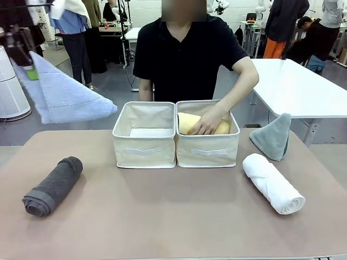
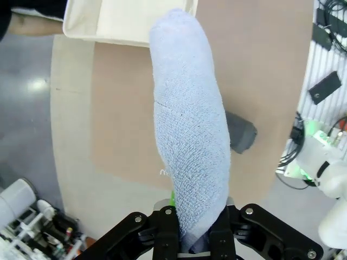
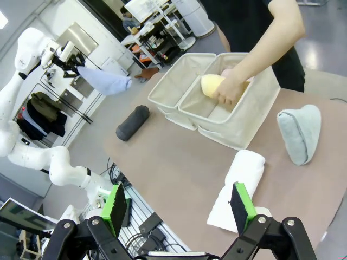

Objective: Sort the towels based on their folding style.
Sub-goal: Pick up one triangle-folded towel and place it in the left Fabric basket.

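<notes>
**Left has the blue cone in the air, right is open**

Nearest me, the dark grey roll [image 1: 52, 187] lies on the bench [image 1: 173, 222] at near left. The white roll [image 1: 274, 184] lies at near right. Nothing is touching either one.

The grey-green cone [image 1: 272, 138] stands upright just beyond the white roll, to the right of the right bin [image 1: 208, 154]. That bin and the left bin [image 1: 143, 150] sit side by side, touching, at the middle of the bench towards the far side.

The person's hand [image 1: 209, 122] is inside the right bin, resting on the yellow roll [image 1: 187, 123].

The left jaws are clamped on a narrow corner of the light blue towel [image 1: 62, 92]. It is held well above the bench at far left, with its tip pointing towards the left bin.

The right jaws are wide apart with nothing between them. In the right wrist view they hang over the near right edge of the bench, close to the white roll.
</notes>
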Robot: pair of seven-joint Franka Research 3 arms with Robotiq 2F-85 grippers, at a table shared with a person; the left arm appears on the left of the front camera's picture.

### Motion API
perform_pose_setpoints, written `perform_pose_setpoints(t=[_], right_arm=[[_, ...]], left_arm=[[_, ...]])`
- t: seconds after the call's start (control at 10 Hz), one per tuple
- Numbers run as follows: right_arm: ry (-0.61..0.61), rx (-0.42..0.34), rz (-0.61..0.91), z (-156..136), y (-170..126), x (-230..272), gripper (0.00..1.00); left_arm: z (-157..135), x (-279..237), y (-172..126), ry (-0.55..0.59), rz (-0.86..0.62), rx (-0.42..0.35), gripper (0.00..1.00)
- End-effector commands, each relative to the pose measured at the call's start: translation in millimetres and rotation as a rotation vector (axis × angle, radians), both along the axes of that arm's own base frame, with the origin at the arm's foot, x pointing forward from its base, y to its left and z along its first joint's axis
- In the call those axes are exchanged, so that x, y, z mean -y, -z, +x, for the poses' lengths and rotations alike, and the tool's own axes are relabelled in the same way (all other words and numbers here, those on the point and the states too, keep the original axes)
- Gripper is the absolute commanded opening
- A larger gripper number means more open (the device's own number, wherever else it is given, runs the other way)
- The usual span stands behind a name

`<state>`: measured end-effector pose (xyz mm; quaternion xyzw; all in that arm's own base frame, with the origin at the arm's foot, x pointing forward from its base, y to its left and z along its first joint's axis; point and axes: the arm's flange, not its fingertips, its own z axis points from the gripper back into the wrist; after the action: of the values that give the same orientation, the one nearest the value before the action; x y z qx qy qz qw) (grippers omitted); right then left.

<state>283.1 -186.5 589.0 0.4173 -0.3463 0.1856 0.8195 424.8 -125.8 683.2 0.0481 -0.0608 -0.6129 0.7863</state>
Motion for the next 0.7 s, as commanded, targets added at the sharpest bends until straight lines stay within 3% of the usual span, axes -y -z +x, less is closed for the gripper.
perform_pose_setpoints(t=[0.0, 0.3, 0.6], right_arm=[[-0.005, -0.003, 0.005, -0.9, 0.3, 0.3, 1.0], [-0.005, -0.003, 0.005, -0.9, 0.3, 0.3, 1.0], [-0.005, -0.003, 0.005, -0.9, 0.3, 0.3, 1.0]], left_arm=[[43.5, 40.2, -8.2, 0.091, 0.13, 0.051, 0.18], [87.5, 83.0, 15.2, 0.184, 0.202, 0.036, 0.18], [102.1, 118.6, 25.2, 0.246, 0.198, 0.042, 0.18]])
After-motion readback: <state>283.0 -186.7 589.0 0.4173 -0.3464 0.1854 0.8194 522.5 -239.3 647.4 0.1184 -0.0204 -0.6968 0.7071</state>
